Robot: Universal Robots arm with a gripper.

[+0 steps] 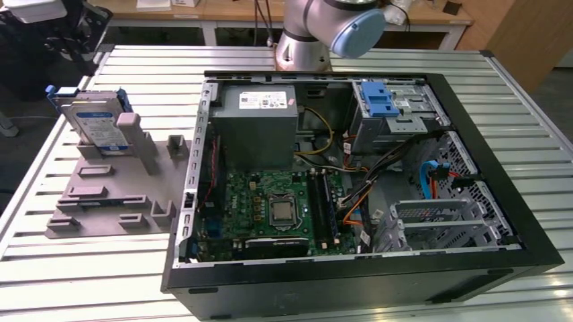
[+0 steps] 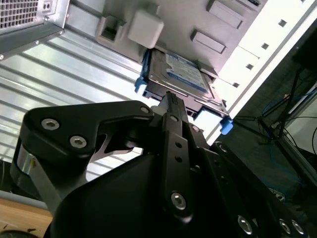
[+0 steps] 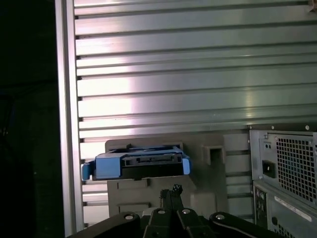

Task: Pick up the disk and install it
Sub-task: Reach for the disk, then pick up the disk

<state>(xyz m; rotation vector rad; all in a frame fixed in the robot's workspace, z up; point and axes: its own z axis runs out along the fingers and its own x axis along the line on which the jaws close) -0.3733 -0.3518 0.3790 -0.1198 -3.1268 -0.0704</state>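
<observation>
Pressing the fingertips of the gripper (image 2: 171, 99) together in both wrist views: narrow, gripping nothing. Aiming toward the disk (image 2: 181, 74) and hanging apart from it, not touching.

In the second wrist view, looking along the black finger links onto the drive's broad face, catching the white-and-blue label and the blue carrier framing it. In the first wrist view, facing the disk (image 3: 138, 163) end-on instead, catching a dark connector strip between the blue carrier ends, with a strip of grey plastic lying between the drive and the gripper tip.

In the exterior view, finding the disk (image 1: 98, 124) standing upright on its edge in a slot of the grey fixture (image 1: 107, 201), itself resting flat on the slatted metal table (image 1: 90, 282). Sitting at the exterior view's left of the computer case (image 1: 358, 288), outside it and just beside its wall.

Also in the exterior view, taking in the case lying open on its side, exposing the green motherboard (image 1: 268, 208), the grey power supply box (image 1: 259, 127) and a metal drive cage (image 1: 412, 121) carrying a blue latch (image 1: 380, 100). Rising behind the case at the table's far edge, the arm (image 1: 327, 30).
</observation>
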